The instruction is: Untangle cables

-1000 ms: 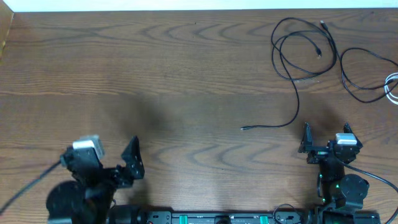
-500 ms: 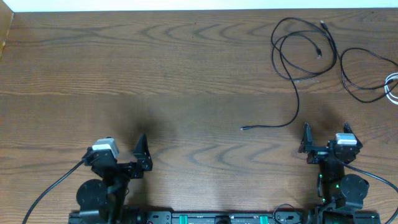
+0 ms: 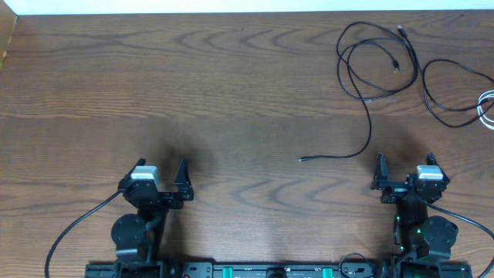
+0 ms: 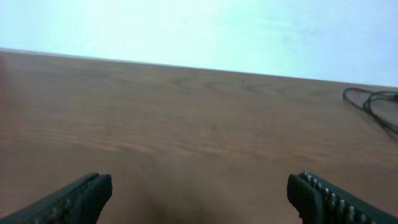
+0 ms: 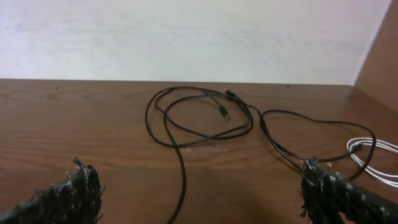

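I am holding the left end effector (image 3: 162, 167) raised at the near edge of the tabletop (image 3: 231, 93). Its fingers are standing wide apart and gripping nothing, well apart from every cable.

Moving right, the first black cable (image 3: 332, 157) is lying with its free plug end pointing toward the middle of the wood. It is then running back into loops that are crossing over themselves at the far right. The right end effector (image 3: 404, 161) is waiting near that strand, fingers likewise spread and empty.

Beyond it, the second black cable (image 3: 425, 89) is curving in its own loop. The white cable (image 3: 485, 108) is coiling at the very edge of the overhead view, partly out of frame.

My worry is that these cords are lying flat and are far thinner than the fingers. A pinch may be closing on wood instead of cord, or catching two strands where they are crossing. Pulling from the middle of a loop is likely tightening the tangle rather than opening it. Dragging rightward is risking carrying the white cable beyond what I am seeing.
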Tool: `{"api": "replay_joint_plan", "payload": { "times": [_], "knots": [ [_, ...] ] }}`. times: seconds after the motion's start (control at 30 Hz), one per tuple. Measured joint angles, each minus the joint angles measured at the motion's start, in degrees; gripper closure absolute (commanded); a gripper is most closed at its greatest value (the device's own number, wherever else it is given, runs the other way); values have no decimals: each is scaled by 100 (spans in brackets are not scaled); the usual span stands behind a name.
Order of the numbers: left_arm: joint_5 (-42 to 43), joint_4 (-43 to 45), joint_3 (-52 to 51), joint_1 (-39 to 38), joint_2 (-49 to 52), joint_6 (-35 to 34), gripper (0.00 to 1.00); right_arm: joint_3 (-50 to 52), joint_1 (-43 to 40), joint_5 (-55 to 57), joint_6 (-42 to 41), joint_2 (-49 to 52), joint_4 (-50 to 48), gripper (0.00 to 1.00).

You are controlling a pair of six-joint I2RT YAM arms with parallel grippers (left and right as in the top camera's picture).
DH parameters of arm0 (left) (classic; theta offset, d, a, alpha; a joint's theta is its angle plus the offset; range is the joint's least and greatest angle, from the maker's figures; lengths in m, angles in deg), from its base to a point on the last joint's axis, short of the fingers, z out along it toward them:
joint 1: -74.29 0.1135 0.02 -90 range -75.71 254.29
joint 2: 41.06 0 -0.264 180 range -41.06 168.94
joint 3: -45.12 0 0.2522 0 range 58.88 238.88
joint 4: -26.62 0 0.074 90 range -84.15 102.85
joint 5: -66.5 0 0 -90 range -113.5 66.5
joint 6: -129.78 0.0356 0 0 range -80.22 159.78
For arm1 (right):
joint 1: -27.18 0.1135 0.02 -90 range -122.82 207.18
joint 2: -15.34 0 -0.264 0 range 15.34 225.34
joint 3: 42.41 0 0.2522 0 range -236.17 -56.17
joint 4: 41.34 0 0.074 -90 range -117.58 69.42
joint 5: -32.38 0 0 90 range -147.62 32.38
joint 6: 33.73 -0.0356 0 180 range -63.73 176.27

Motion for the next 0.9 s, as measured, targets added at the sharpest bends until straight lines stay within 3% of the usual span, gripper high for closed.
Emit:
{"api": "replay_joint_plan", "payload": {
  "times": [0.17,0.9],
  "knots": [
    [-11,756,-442,-7,2,389,3,4,0,0,0,-2,-9,1],
    [-48,796,-459,-221,2,713,3,4,0,0,0,-2,-9,1]
  ]
}}
